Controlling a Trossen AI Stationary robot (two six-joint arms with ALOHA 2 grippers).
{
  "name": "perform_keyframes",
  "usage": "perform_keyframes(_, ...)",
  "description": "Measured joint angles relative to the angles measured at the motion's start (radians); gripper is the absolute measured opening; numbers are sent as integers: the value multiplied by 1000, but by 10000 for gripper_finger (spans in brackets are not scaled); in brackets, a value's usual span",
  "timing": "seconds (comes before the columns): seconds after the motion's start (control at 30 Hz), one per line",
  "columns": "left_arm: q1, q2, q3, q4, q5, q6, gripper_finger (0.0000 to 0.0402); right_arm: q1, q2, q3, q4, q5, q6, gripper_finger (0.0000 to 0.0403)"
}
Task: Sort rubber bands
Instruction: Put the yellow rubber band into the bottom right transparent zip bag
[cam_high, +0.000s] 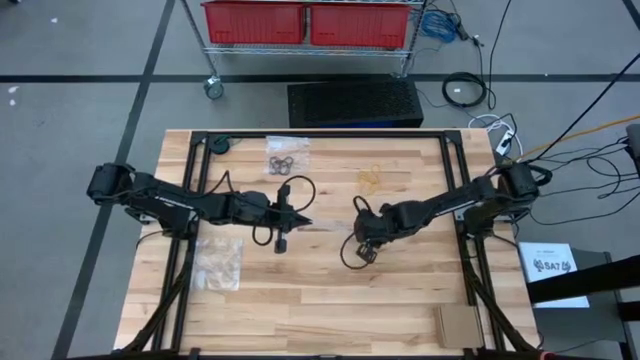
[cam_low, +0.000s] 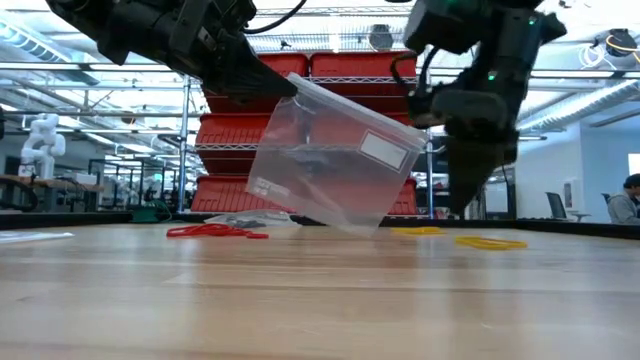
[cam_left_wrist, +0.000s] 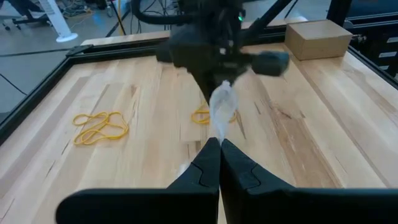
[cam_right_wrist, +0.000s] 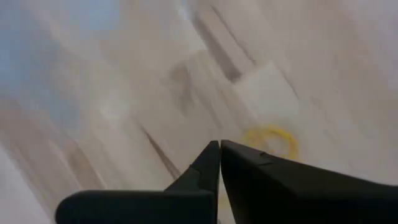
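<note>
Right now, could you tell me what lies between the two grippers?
A clear plastic bag, pinched by the left gripper, hangs between it and the right gripper; the low view shows it.

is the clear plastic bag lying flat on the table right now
No, in the low view the clear bag hangs tilted above the table, held at one corner by the left gripper.

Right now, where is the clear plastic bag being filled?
In the low view the clear plastic bag hangs tilted above mid-table, pinched by the left hand, beside the right hand.
</note>
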Motion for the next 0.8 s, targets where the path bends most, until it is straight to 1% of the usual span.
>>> perform_keyframes(0.13,0,0,0,-4,0,0,2,22,-23,-3,-51,-17,6,4)
perform_keyframes(0.23,2,0,0,-7,0,-1,2,26,-37,-2,-61,-9,73,13)
perform_keyframes(0.3,2,0,0,-5,0,-1,2,25,-43,-2,-71,-13,131,26)
perform_keyframes(0.37,2,0,0,-6,0,-1,2,26,-48,-2,-75,-26,167,47)
perform_keyframes(0.47,2,0,0,-5,0,-1,2,26,-44,-2,-81,-24,216,97)
perform_keyframes(0.7,2,0,0,-6,0,-2,2,25,-24,-2,-102,79,285,247)
perform_keyframes(0.8,2,0,0,-7,0,-2,2,16,15,-2,-106,83,299,292)
